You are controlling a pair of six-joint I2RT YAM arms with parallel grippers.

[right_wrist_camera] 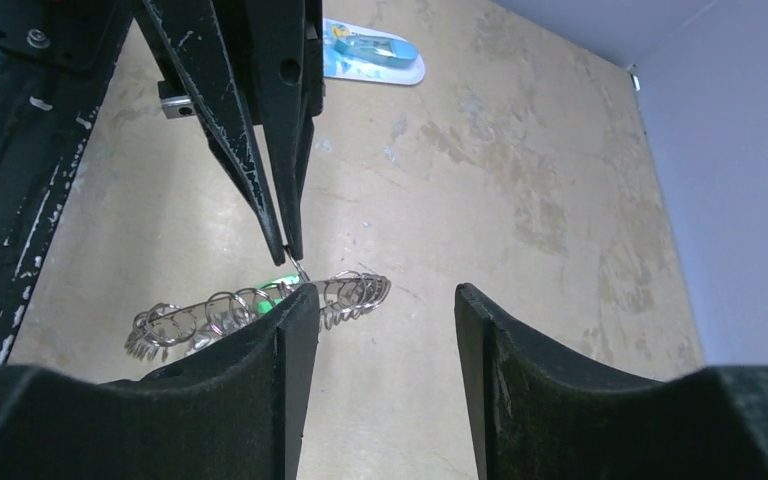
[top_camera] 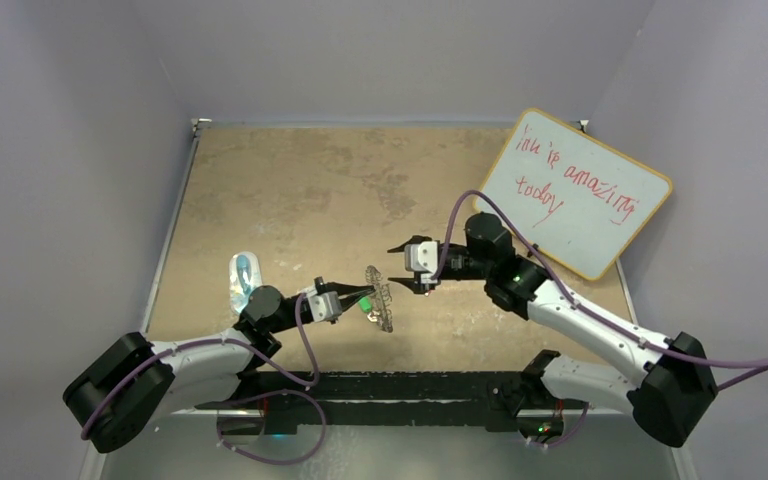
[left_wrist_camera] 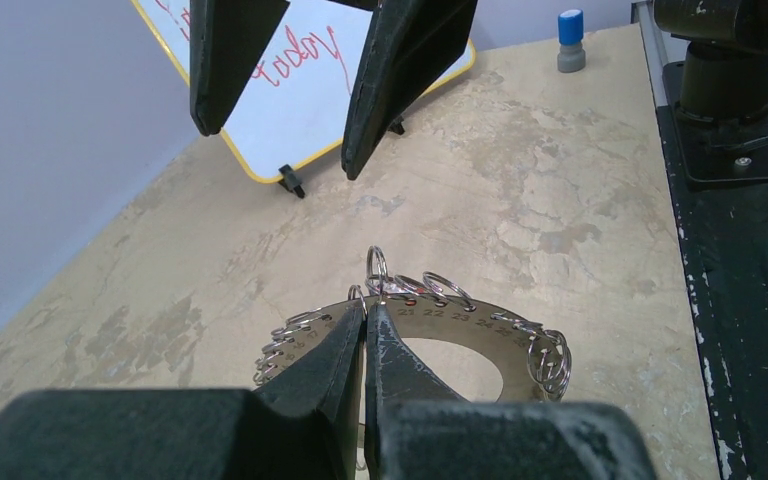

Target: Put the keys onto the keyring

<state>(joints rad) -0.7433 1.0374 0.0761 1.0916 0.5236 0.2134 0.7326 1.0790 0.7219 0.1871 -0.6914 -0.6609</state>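
The left pincer [left_wrist_camera: 370,312] was clamped on the rim of the keyring [left_wrist_camera: 480,330], holding it over the worktop [top_camera: 310,180]. A green-headed key [right_wrist_camera: 278,290] sat against the keyring; whether it was threaded could not be determined. Just beyond the keyring, the right pincer [left_wrist_camera: 278,152] stood apart and empty. Risk: the narrow rim grip could slip and drop the keyring.

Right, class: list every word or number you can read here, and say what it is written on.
"amazing today": red handwriting on the whiteboard; before it are an unclear scrawled word and "is".
"22 23 24": stamped on the keyring; neighbouring numbers too small to read.
Clear blue packet: any print too small to read.
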